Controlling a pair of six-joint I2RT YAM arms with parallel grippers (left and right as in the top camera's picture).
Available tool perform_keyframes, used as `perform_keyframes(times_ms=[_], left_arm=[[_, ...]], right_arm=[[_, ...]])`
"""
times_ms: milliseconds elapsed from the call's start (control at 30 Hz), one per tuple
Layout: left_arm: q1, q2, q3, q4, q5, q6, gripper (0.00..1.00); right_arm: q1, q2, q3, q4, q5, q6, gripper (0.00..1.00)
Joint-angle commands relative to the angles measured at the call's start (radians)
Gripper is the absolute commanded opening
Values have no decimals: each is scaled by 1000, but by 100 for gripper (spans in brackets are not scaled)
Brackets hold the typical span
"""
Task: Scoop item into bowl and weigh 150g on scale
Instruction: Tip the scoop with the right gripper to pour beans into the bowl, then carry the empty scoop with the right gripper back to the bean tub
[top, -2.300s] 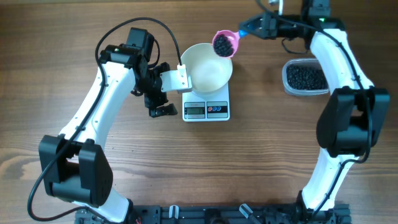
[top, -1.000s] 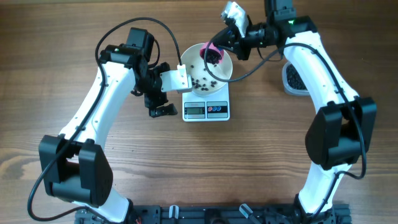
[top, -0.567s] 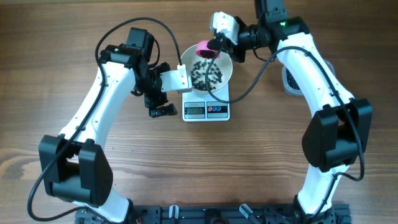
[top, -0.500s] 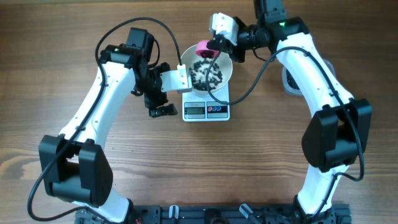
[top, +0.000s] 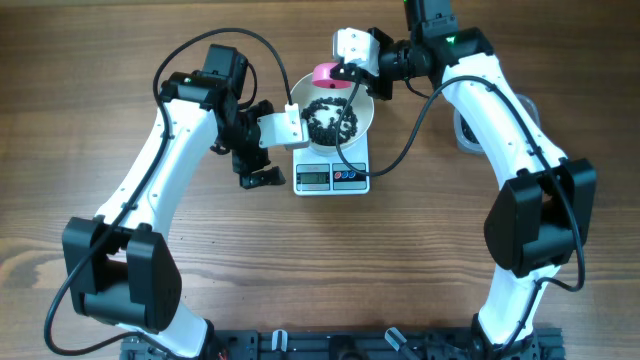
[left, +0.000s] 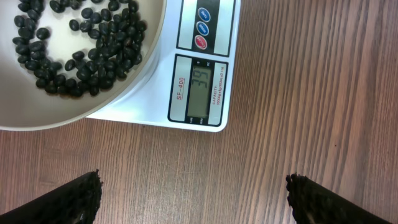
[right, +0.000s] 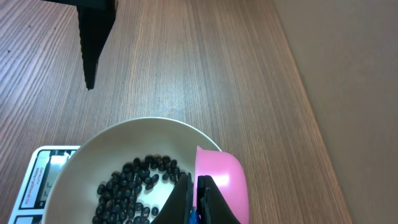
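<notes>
Over the bowl (right: 99, 155) on the scale (left: 152, 93), the right gripper (right: 194, 196) clamps a pink scoop (right: 221, 177) above the beans (left: 93, 56); the left gripper (left: 196, 199) gapes wide.

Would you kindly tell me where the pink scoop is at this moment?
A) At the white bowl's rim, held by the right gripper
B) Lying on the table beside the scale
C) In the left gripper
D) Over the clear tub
A: the right wrist view shows the pink scoop over the rim of the bowl, clamped in the shut right gripper, with the beans lying in the bowl.
</notes>
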Motion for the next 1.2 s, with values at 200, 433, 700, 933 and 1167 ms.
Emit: perform_keyframes(times_ms=[200, 433, 700, 933, 1167], left_arm=[[-3, 5, -6, -1, 24, 19, 100], [-3, 5, -6, -1, 24, 19, 100], [-3, 5, -6, -1, 24, 19, 100], [-3, 5, -6, -1, 24, 19, 100], [-3, 5, -6, -1, 24, 19, 100]], right_arm=[[5, -25, 22, 11, 1, -11, 4], [9, -25, 22, 0, 0, 10, 4], [9, -25, 22, 18, -92, 132, 4], [-64, -67, 95, 116, 58, 746, 4], [-291, -122, 104, 3, 158, 906, 4]])
